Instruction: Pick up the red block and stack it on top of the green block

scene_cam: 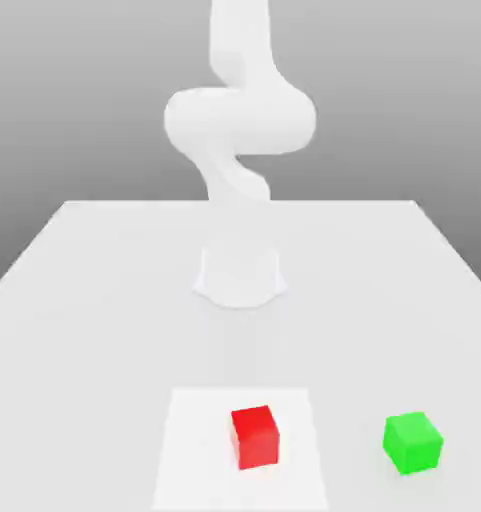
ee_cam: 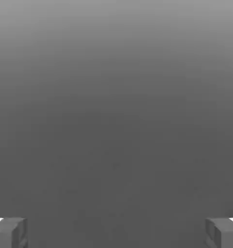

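With the end effector spread wide and empty, the red block, lower centre of the exterior view (turned slightly), could twist if pinched across its corners.

With the red block as landmark, the pale square lies beneath it, the green block rests apart from it toward the exterior view's right, and the white arm stands beyond it on the light table.
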Controlling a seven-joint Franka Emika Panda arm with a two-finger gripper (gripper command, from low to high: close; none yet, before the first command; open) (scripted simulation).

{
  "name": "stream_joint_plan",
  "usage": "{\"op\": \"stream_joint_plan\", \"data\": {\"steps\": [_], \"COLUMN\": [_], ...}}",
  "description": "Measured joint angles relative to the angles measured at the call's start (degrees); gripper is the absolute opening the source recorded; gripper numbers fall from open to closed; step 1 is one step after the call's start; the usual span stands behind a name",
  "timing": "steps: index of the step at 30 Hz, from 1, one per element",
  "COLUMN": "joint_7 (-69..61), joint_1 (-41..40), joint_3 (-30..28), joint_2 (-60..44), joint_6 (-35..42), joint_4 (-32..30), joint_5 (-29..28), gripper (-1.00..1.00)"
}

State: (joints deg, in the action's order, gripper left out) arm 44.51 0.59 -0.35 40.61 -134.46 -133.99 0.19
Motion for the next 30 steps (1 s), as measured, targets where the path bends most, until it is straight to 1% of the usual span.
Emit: {"op": "stream_joint_plan", "data": {"steps": [10,20,22,26,27,30], "joint_7": [-5.1,-9.9,-10.4,-10.9,-11.0,-11.0], "joint_1": [2.6,3.6,3.7,3.3,3.2,3.2], "joint_3": [-1.5,-1.4,-1.3,-0.9,-0.7,-0.7], "joint_2": [-21.1,-41.9,-46.1,-54.4,-56.4,-56.4], "joint_6": [-10.9,-21.6,-24.3,-31.1,-32.8,-32.8], "joint_4": [-8.9,-17.7,-18.5,-17.8,-17.5,-17.5], "joint_5": [0.5,0.5,0.4,0.9,1.0,1.0], "gripper": [0.00,0.00,0.00,0.00,-1.00,-1.00]}}
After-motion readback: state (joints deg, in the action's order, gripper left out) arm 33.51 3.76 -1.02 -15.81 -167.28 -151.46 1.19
